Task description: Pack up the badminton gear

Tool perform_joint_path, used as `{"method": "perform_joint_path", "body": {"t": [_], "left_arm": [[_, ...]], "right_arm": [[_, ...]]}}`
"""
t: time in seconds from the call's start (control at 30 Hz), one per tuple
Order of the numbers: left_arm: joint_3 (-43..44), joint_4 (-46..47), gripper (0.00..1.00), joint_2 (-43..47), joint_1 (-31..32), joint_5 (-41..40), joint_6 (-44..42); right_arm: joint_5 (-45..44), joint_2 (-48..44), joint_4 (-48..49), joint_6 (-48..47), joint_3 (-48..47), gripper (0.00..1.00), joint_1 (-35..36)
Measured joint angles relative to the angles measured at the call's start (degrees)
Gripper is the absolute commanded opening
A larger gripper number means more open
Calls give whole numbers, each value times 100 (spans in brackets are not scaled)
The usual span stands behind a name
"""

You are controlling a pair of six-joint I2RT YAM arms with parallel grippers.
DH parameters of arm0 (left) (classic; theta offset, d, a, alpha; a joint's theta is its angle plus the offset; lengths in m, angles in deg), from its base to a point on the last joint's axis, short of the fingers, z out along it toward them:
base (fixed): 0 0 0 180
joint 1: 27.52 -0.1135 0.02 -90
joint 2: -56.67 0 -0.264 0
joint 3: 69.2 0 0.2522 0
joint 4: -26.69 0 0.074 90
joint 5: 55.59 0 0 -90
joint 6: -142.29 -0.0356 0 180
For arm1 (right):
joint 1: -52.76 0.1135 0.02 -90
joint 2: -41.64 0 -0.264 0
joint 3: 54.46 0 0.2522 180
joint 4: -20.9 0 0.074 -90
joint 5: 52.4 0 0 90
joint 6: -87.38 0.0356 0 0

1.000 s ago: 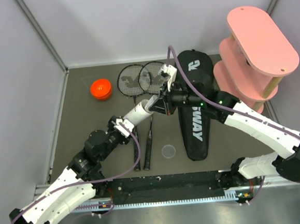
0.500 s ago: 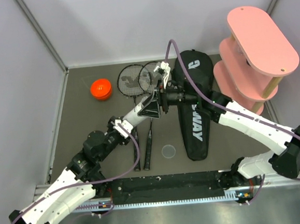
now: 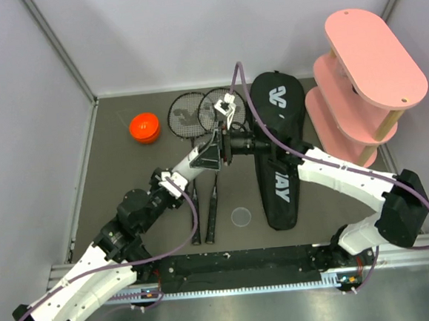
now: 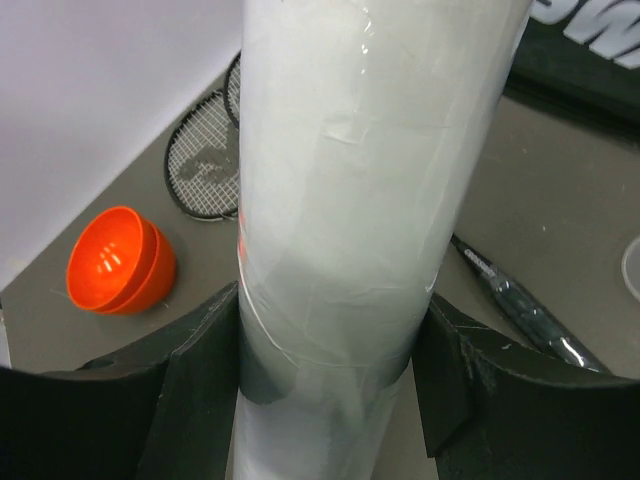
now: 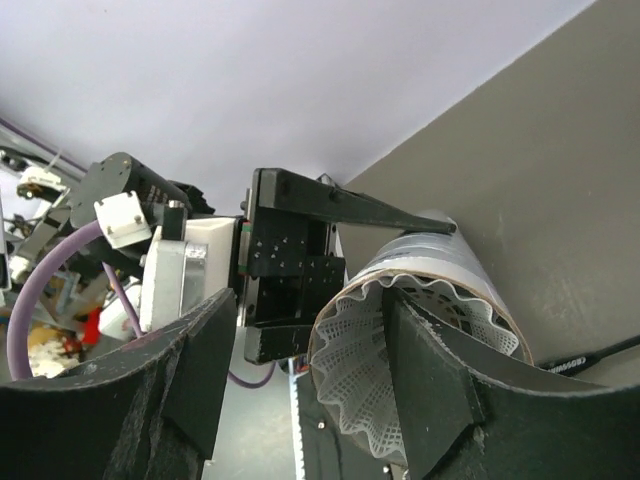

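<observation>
White tube (image 4: 350, 200) is held clamped by the left gripper (image 4: 330, 345), a shuttlecock (image 5: 375, 390) seated in its mouth, flanked by the right gripper (image 5: 310, 370), fingers apart. Orange bowls (image 3: 144, 127), rackets (image 3: 196, 117) and bag (image 3: 277, 148) are left unpacked on the table (image 3: 127, 182).

The pink shelf (image 3: 363, 67) blocks the far right. The bag (image 3: 273, 104), the rackets (image 3: 187, 116) and the tube (image 3: 192, 162) slanting above them fill the middle. Open surface (image 3: 115, 172) lies left, nearer than the orange bowls (image 3: 144, 127).
</observation>
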Motion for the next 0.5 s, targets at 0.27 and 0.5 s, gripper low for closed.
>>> {"method": "perform_joint_path", "body": {"t": [0.27,0.5], "left_arm": [[-11,-205,0,-4,15,118,-87],[-13,-293,0,0,13,107,-101]], "right_arm": [[162,92,522,455,369,64,-90],[232,125,459,422,367,73,-125]]}}
